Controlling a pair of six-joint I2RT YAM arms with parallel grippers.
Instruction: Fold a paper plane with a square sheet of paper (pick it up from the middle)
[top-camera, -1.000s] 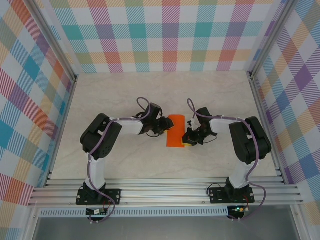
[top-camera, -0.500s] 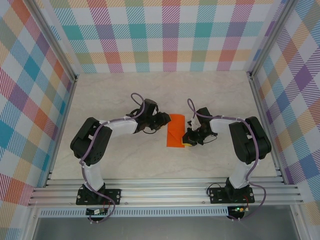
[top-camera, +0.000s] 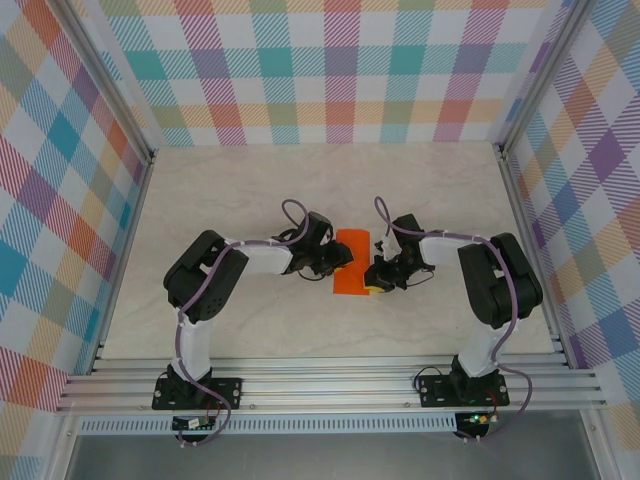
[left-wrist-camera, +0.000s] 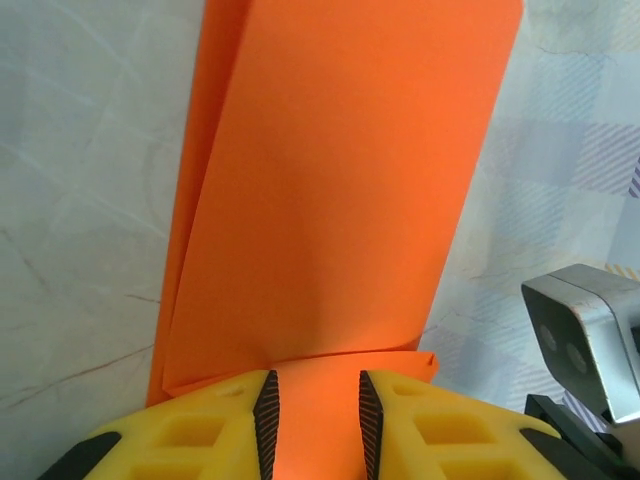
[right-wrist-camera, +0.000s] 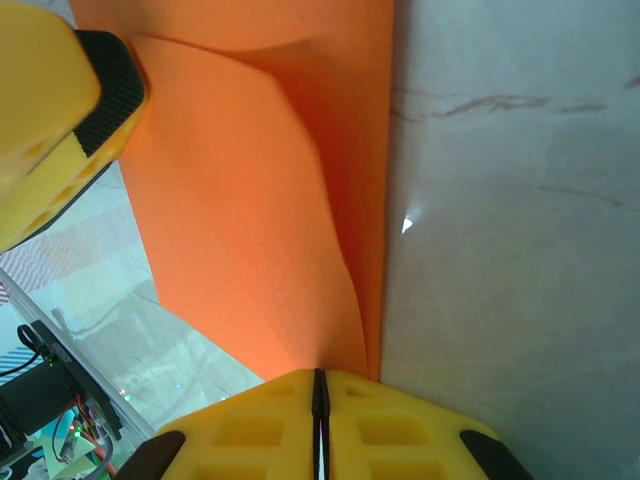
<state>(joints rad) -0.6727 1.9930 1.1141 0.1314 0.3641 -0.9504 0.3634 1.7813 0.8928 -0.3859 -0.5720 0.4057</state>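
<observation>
A folded orange sheet of paper (top-camera: 352, 262) is seen lying near the middle of a pale marbled table (top-camera: 250, 190), longer front to back than across; it is flanked by two arms bent inward from bases bolted to an aluminium rail (top-camera: 330, 385) at the near edge; the left gripper (top-camera: 339, 262) is placed at the sheet's left edge, the right gripper (top-camera: 373, 284) at its right edge near the front corner; how the jaws stand cannot be made out; plaid walls (top-camera: 330, 70) are set around the table

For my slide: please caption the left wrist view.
Left claw, jaws apart, over the near edge of the folded orange paper.
</observation>
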